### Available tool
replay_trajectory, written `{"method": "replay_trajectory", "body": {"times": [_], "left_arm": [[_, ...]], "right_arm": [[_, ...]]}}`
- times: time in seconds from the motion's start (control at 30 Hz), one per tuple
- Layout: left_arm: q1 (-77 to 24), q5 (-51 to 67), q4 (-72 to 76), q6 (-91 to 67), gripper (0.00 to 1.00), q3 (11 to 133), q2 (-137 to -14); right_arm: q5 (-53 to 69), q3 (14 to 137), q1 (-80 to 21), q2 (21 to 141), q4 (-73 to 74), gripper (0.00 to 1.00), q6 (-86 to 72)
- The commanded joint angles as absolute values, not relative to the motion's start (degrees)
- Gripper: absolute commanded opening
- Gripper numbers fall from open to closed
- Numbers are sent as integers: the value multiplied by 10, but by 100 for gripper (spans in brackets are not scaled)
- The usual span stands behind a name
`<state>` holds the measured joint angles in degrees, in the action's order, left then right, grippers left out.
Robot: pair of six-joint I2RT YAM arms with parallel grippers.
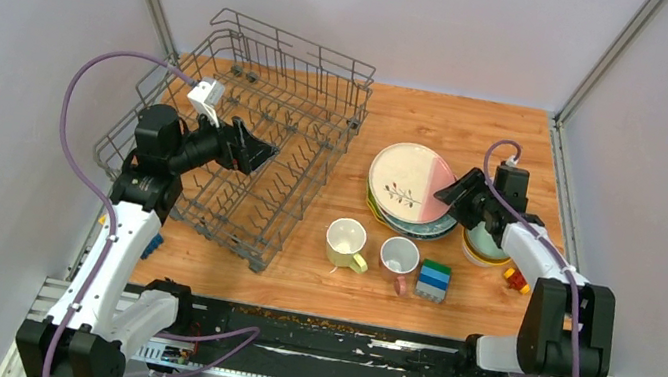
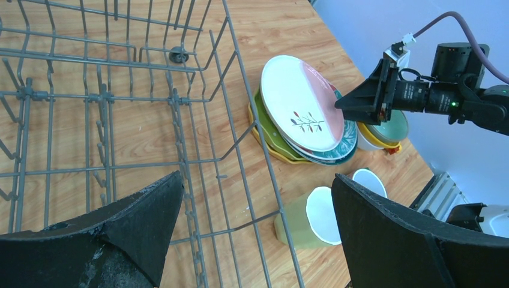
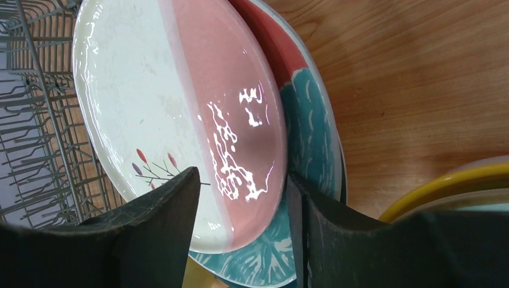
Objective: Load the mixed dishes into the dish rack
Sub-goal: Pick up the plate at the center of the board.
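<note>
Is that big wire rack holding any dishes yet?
Empty: the dish rack shows only bare wires; the plate stack sits on the table beside it.

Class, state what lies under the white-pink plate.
Under the white-pink plate: a teal-patterned plate, a green plate, a yellow plate, edges only. Their centres are covered.

the top plate (image 3: 180, 108) is half white, half pink, with a paler pink band between them and a small sprig of dark stem with red and purple leaves. the teal plate (image 3: 309, 138) has white strokes and a coral patch. under them lie an olive plate (image 2: 267, 125) and a yellow plate (image 2: 268, 151). the rack (image 1: 291, 60) is grey wire. the counter (image 1: 461, 128) is orange-brown wood grain. the yellow mug (image 1: 345, 243) is pale. the white mug (image 1: 399, 257) has a pink handle. the blocks (image 1: 434, 280) are green over blue. the green bowl (image 2: 393, 129) is pale and has a yellow-orange bowl (image 3: 432, 186) under it. the left end effector (image 2: 258, 186) and right end effector (image 3: 240, 180) are black.
</note>
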<state>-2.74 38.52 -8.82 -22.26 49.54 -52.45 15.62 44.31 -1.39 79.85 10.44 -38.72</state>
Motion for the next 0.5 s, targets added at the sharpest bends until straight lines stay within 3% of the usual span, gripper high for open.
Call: {"method": "replay_trajectory", "body": {"times": [0.0, 0.2, 0.37, 0.47], "left_arm": [[-25, 392, -73, -228, 100, 502, -523], [-25, 408, -67, -231, 100, 500, -523], [-41, 432, -42, -246, 98, 502, -532], [-129, 334, -112, -186, 97, 546, -547]], "right_arm": [[201, 442, -18, 815, 46, 57, -374], [200, 438, -18, 834, 35, 56, -381], [186, 432, -18, 839, 28, 49, -385], [186, 433, -17, 838, 27, 43, -385]]}}
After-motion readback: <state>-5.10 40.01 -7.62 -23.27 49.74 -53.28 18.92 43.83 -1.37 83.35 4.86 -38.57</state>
